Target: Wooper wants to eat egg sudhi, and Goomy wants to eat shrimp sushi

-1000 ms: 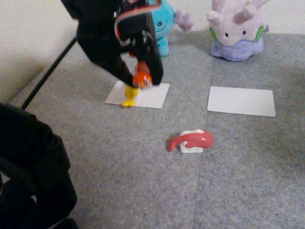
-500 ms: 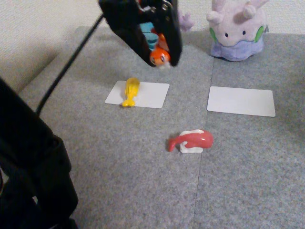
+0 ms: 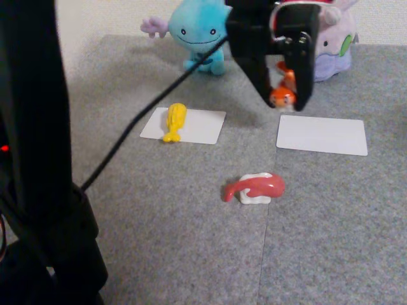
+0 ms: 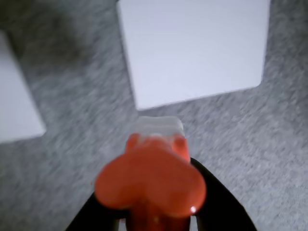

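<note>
**Shrimp in transit, above gap left of right card**

Near field, fixed view: dark arm base and a cable fill the left edge. Pink-red sushi (image 3: 255, 188) lies on the grey mat (image 3: 191, 241), near centre, untouched. Not a task item by its look.

Mid field: two white cards on the mat. Egg (image 3: 175, 121) lies on the left card (image 3: 200, 127), at its left edge, tail toward the near side. Judged done for Wooper. Right card (image 3: 322, 135) is bare.

Hand (image 3: 284, 101) hangs in the air just left of and beyond the right card, jaws closed on the shrimp (image 3: 282, 95), which points down. Wrist view: shrimp (image 4: 151, 180) blurred and close between dark fingers, right card (image 4: 192, 48) just ahead of it, mat (image 4: 72, 120) beneath.

Far field: Wooper (image 3: 197, 32) behind the left card; Goomy (image 3: 334, 38) behind the right card, partly hidden by the hand.

Step in hand, judged: carry the shrimp to the right card.
- Move right and slightly nearer until the shrimp sits over the card's middle, not its left edge.
- Lower until the rice base touches before opening; a drop from height may bounce it off.
- Keep clear of Goomy.

Surface: grey carpet-like mat in tiles, with a seam running near-to-far at centre. Pale wall at the far left; light wall behind the plushes. Whether a desk lies under the mat I cannot tell.
</note>
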